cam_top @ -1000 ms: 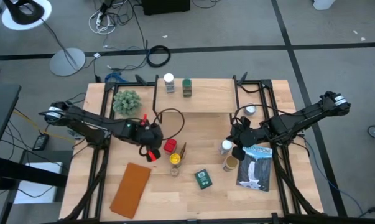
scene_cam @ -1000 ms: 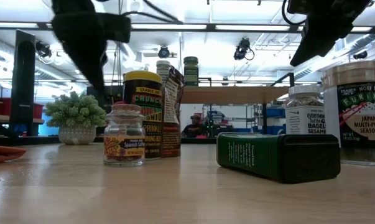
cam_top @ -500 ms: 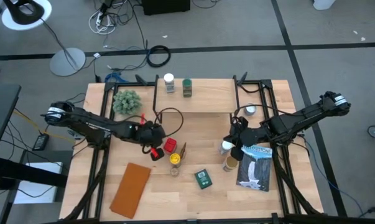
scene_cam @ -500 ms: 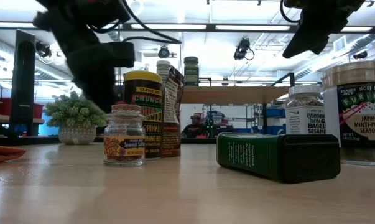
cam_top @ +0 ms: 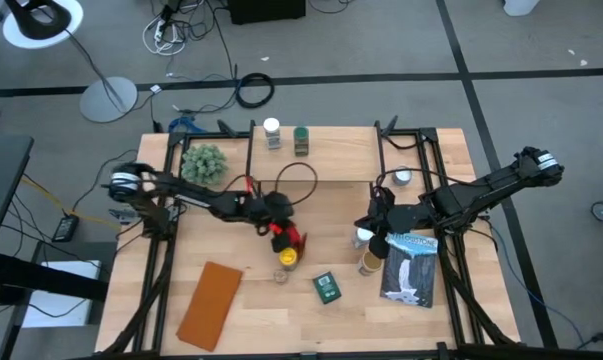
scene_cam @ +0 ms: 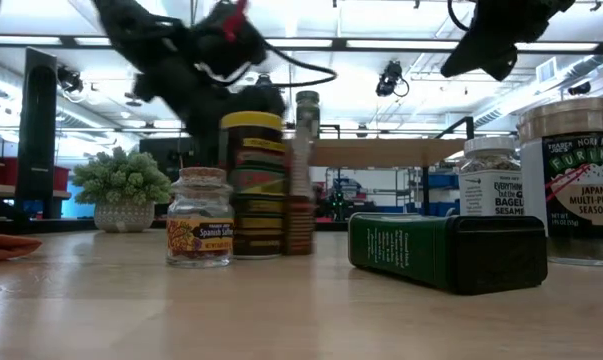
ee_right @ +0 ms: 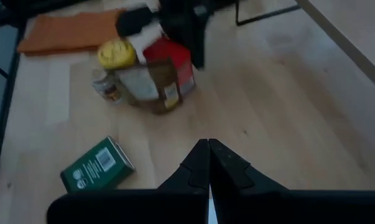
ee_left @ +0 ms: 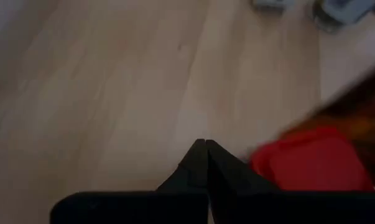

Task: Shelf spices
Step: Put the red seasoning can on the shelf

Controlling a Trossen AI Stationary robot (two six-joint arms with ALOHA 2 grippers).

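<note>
Both tools pressed together, empty; left tool (cam_top: 284, 232) by boxy red carton (cam_top: 293, 236); right tool (cam_top: 366, 222) over smooth wood tabletop (cam_top: 281, 310).

A light wooden counter (cam_top: 311, 310) is seen carrying a brown pad (cam_top: 209, 304), a green tin (cam_top: 327, 288) lying flat, a blue-and-white book (cam_top: 410, 268), a potted plant (cam_top: 203, 163) and the shelf (cam_top: 321, 158), on which two jars (cam_top: 286, 138) are stood.
</note>
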